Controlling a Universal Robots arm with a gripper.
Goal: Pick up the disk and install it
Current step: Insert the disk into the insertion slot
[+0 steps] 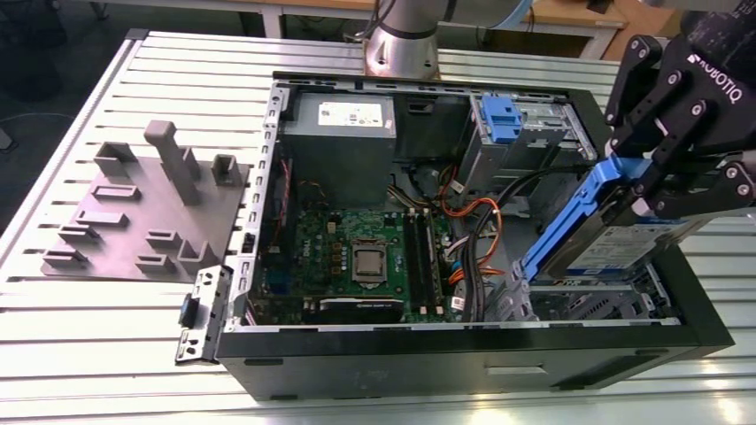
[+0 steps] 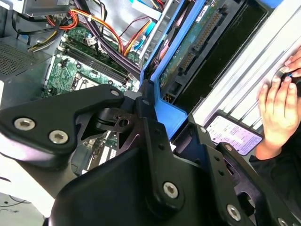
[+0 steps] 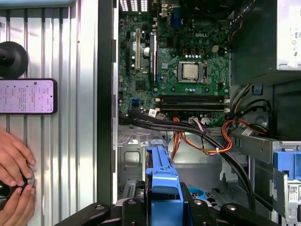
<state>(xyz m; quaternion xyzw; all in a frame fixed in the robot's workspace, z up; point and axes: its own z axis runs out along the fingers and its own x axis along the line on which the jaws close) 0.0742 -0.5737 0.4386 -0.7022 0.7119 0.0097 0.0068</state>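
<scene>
Gripper (image 1: 657, 200) clamps disk (image 1: 608, 252) over open computer case (image 1: 473, 343), slatted metal table (image 1: 95, 341).

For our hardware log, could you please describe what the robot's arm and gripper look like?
The arm is a silver-grey cylindrical column. The gripper is matte black, with linked jaws, silver screws and white lettering.

Bright, even light in the exterior view; slatted table (image 1: 83, 354) glares pale lower left; shadow fills the case (image 1: 473, 359).
</scene>
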